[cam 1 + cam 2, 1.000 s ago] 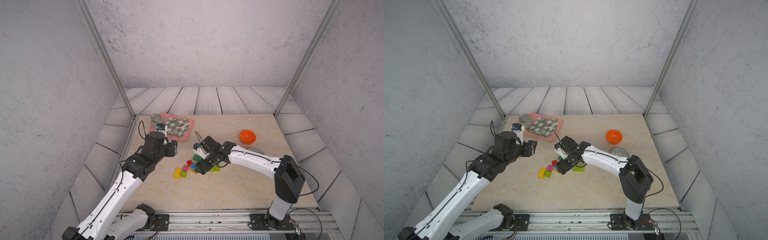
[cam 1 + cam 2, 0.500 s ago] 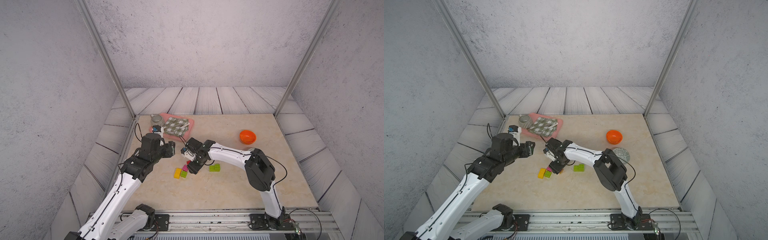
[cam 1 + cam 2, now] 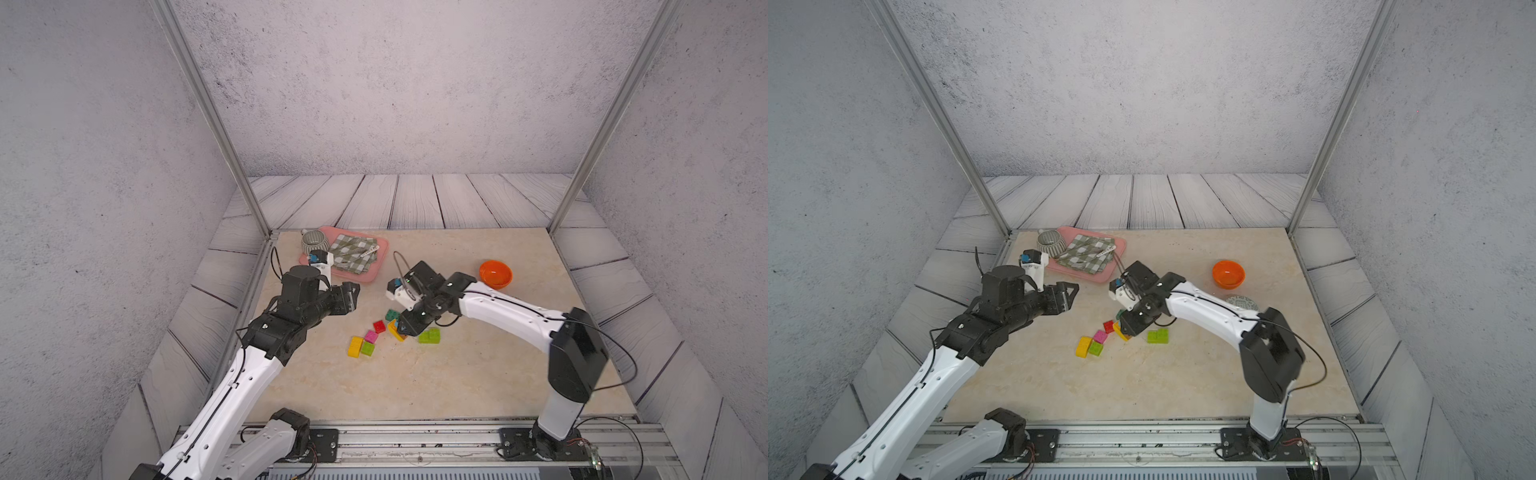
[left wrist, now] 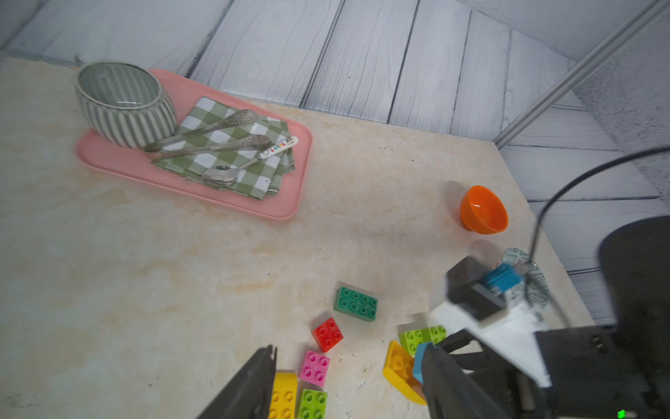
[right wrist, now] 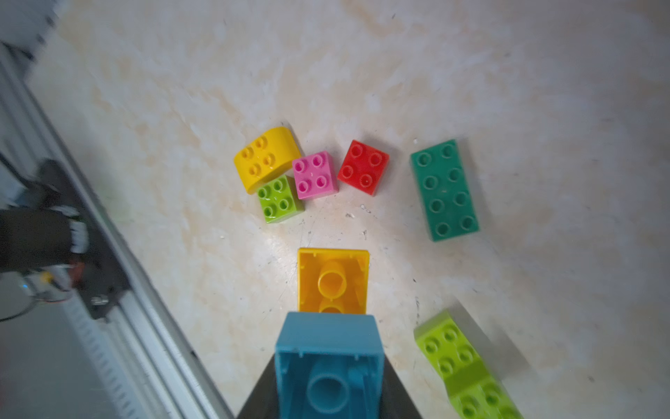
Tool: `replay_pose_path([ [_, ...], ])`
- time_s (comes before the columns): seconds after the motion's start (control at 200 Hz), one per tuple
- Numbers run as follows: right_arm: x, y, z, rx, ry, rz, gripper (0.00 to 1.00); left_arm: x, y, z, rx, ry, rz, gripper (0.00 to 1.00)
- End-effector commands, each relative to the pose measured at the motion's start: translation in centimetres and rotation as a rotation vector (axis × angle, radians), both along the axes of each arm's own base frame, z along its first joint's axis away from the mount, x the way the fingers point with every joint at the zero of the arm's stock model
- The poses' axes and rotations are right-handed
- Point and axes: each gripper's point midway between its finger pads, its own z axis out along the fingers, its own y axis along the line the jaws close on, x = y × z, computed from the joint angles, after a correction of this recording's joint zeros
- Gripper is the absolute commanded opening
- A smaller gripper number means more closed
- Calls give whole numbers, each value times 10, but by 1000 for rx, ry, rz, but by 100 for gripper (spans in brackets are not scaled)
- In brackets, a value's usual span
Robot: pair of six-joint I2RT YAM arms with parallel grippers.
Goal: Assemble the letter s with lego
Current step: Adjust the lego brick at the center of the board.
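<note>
My right claw (image 3: 408, 327) is squeezed shut on a blue brick (image 5: 328, 362), low over the table (image 3: 457, 374) and beside the long lime brick (image 5: 464, 366). A yellow brick (image 5: 333, 279) touches its end. My left claw (image 3: 350, 296) is apart and holds nothing. Bricks are light, hard and slick, so I think the flat sides are best to pinch. My right wrist view shows their hollow undersides. Both top views show only a peek of colour.

A pink tray (image 4: 108, 159) sits at the tabletop's far left corner, carrying a striped cup (image 4: 127, 109) and a green checked cloth (image 4: 268, 174). 1 pair of tongs (image 4: 217, 127) and 1 spoon (image 4: 235, 168) lie on the cloth. An orange bowl (image 4: 484, 210) stands near the right edge, with a patterned disc (image 3: 1241, 302) near it.
</note>
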Motion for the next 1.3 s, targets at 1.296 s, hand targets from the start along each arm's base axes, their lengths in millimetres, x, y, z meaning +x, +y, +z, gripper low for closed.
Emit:
replay_pose_path([
  [1.296, 10, -52, 122, 954, 235, -155, 30, -12, -163, 0, -785, 61, -480, 73],
])
